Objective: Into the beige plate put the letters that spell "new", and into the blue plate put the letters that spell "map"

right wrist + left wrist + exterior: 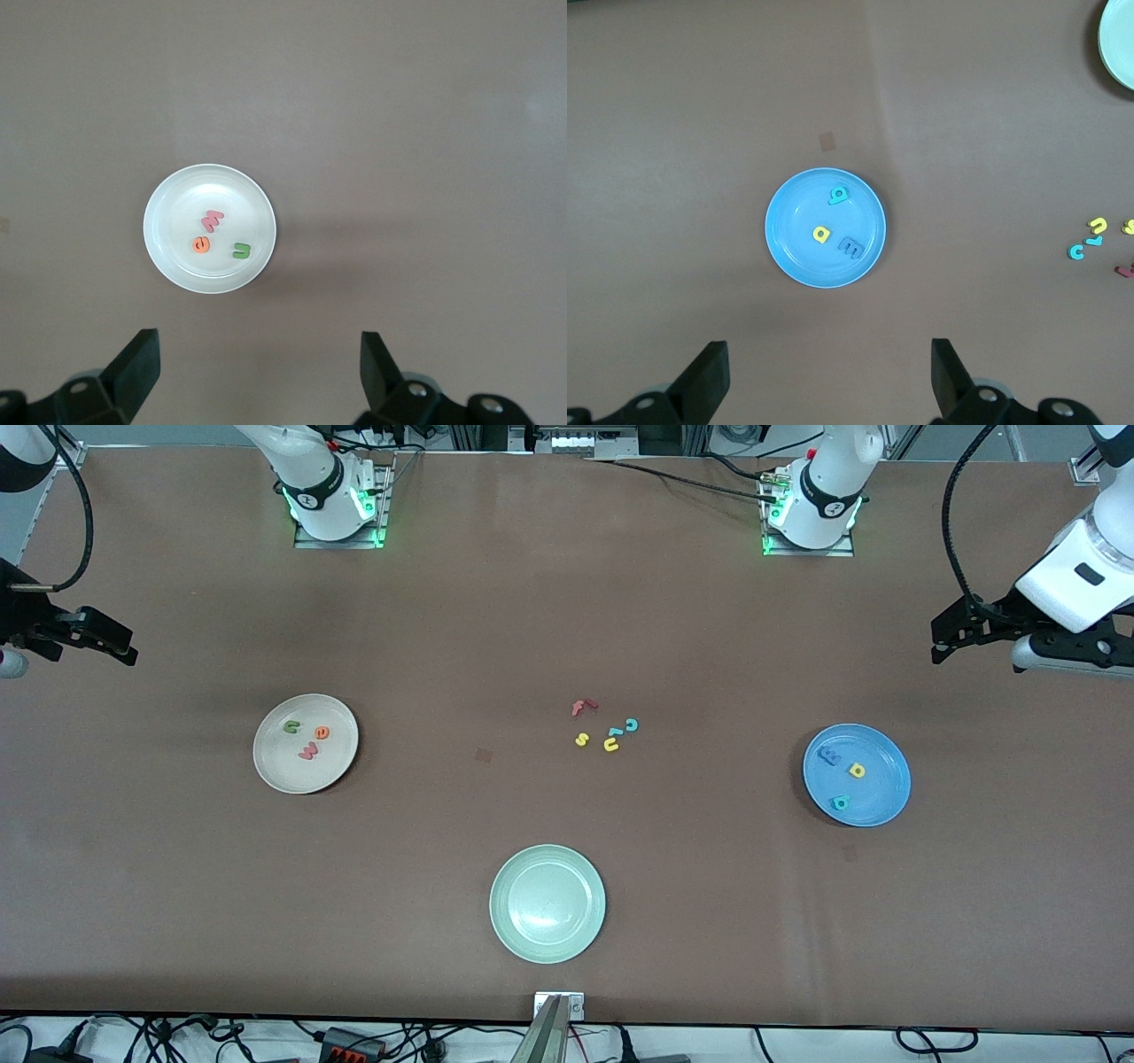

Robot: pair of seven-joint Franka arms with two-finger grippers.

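Observation:
The beige plate (282, 769) (173, 221) lies toward the right arm's end of the table. On it are the dark green n (291, 726) (241, 251), the orange e (322, 732) (202, 244) and the pinkish-red w (307, 752) (213, 219). Toward the left arm's end, the blue plate (889, 790) (790, 217) carries the blue m (830, 756) (851, 247), the yellow a (857, 770) (821, 235) and the teal p (840, 802) (839, 195). My left gripper (937, 642) (830, 372) hangs open and empty, high above the table beside the blue plate. My right gripper (126, 648) (260, 367) hangs open and empty, high beside the beige plate.
A pale green plate (514, 934) (1118, 49) sits near the front camera, with nothing on it. In the table's middle lie loose letters: a red f (582, 707), a teal c (632, 724), a yellow s (582, 739), a yellow u (611, 745) and a small teal piece (614, 732).

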